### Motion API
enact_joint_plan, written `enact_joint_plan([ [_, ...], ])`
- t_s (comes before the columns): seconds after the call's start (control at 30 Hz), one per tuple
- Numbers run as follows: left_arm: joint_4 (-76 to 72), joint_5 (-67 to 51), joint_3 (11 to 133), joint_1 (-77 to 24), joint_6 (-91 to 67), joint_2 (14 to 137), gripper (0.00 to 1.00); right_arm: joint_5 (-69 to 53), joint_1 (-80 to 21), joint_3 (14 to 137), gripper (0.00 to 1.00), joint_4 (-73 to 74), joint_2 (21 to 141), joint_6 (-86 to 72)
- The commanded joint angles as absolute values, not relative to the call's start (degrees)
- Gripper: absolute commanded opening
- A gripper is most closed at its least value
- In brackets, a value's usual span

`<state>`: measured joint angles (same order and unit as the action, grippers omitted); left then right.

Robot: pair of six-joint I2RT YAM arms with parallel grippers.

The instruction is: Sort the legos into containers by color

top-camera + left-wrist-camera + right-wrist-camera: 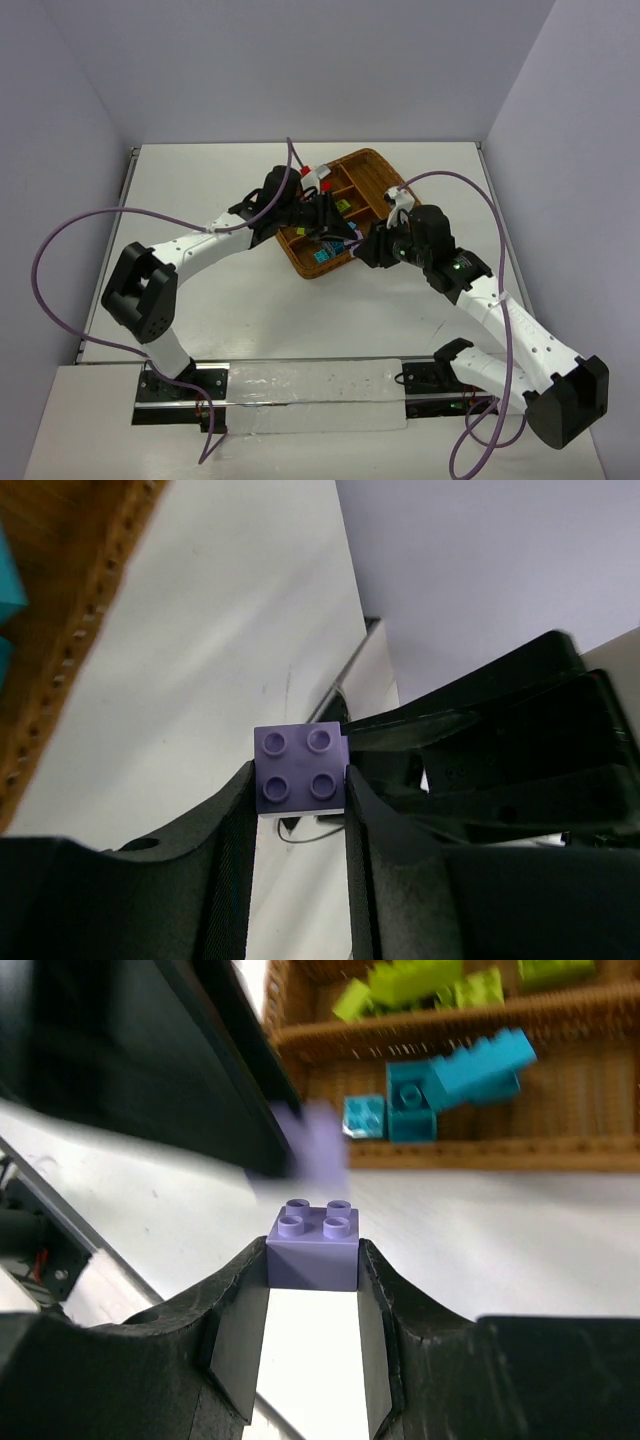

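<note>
Near the tray [450,1155], left gripper [299,780] clamps a purple brick [300,760], right gripper [313,1265] a second brick [312,1245] — likely light, stiff, slick — best pinched across flat sides.

One high view, two wrist views.
The top camera looks down from high behind the near edge over the whole desk [300,315], tray [368,155] at upper centre. The left hand [300,785] camera, close behind its purple brick [300,770], shows tray rim at upper left; the right hand [313,1260] camera faces the tray across its own purple lego [313,1255].
</note>
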<state>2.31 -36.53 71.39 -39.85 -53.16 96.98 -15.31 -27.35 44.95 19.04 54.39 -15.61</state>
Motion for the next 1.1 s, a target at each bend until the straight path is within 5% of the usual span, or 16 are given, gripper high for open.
enact_joint_plan([
  [0.0,2.68,-27.37,71.36,-35.33,-51.71,91.85,0.00,-10.92,-27.16,45.34,0.00,25.90,52.90,-16.34],
  [0.23,5.27,-22.98,72.41,-35.33,-50.48,91.54,0.00,-3.71,-27.08,47.91,0.00,27.45,54.17,-18.88],
  [0.6,17.14,-8.84,88.69,-38.30,-42.41,102.49,0.00,23.80,-26.81,49.54,0.00,27.50,50.73,-31.98],
  [1.07,24.31,-13.71,129.62,-38.47,-39.46,133.05,0.00,24.97,-21.11,54.49,0.00,19.94,60.72,-33.59],
])
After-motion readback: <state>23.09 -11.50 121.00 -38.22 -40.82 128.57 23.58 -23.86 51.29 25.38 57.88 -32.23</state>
